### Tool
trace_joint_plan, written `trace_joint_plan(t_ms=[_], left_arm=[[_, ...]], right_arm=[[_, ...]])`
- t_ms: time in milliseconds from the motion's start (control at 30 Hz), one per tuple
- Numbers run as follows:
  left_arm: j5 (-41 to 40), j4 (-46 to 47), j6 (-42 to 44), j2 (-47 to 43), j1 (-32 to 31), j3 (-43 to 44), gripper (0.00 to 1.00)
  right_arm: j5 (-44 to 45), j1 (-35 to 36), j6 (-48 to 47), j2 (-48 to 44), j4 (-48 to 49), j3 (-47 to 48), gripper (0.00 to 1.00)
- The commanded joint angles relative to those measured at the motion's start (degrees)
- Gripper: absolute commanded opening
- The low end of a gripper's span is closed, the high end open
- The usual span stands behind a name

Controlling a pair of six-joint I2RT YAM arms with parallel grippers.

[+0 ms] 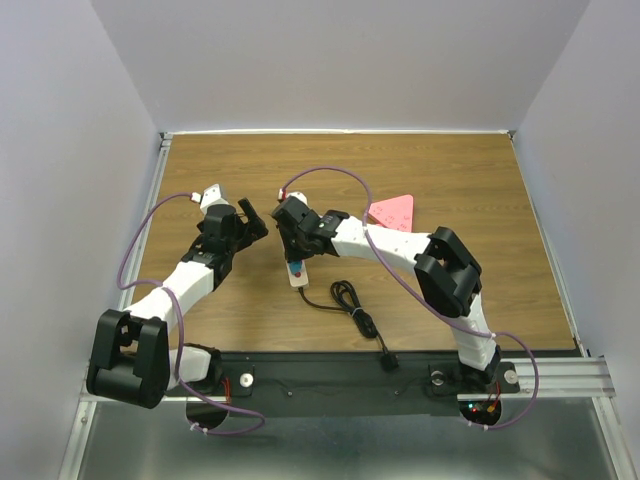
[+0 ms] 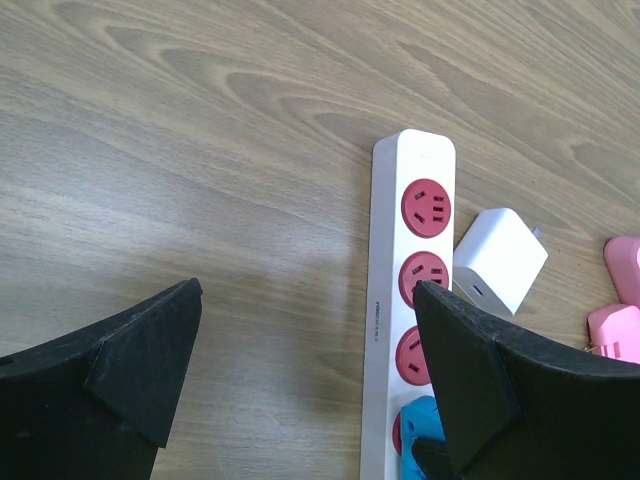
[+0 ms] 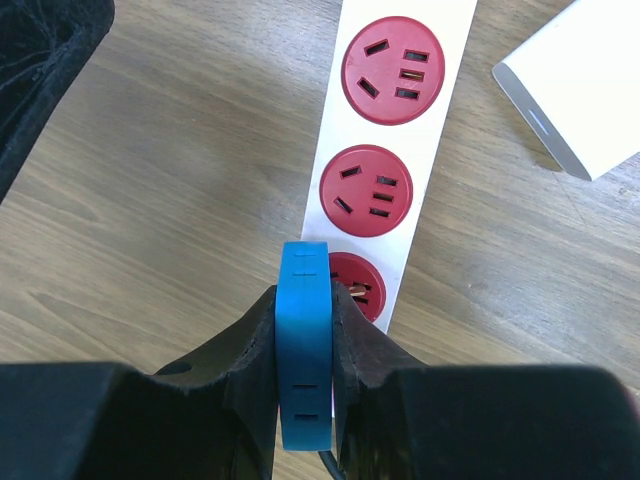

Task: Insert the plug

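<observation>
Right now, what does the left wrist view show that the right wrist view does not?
Left wrist only: both fingers of the left gripper, open, and pink pieces at the right edge. Right wrist only: the right gripper shut on the blue plug at the third red socket. Both: the white power strip and white adapter.

You've got bright, even light from overhead. Shadows on the table are soft and faint, and the wood grain's sharp. In the right wrist view, the black fingers nearest the lens go a bit mushy.
</observation>
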Motion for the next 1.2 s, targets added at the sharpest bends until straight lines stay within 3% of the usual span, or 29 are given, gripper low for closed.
trace_joint_plan(t_ms=[0,500,900,1167], left_arm=[[0.1,1.3,0.3,-1.9,0.1,-0.8,0.99],[3.0,4.0,1.1,-4.6,0.1,-1.9,0.99],[9.2,7.5,2.5,-2.0,-0.7,-2.0,0.97],[10.9,8.3,3.4,0.5,-2.6,-0.6,0.93]], right_arm=[[3.3,0.9,-0.6,1.4,-11.4,-2.9,0.01],[2.4,-1.6,-2.2,-1.1,-10.8,2.3,0.0],[-15.5,-9.7,-1.8,-10.2,6.6,-14.2,0.0],[-22.9,-11.2,-1.9,-14.7,10.9,-15.9,0.0]])
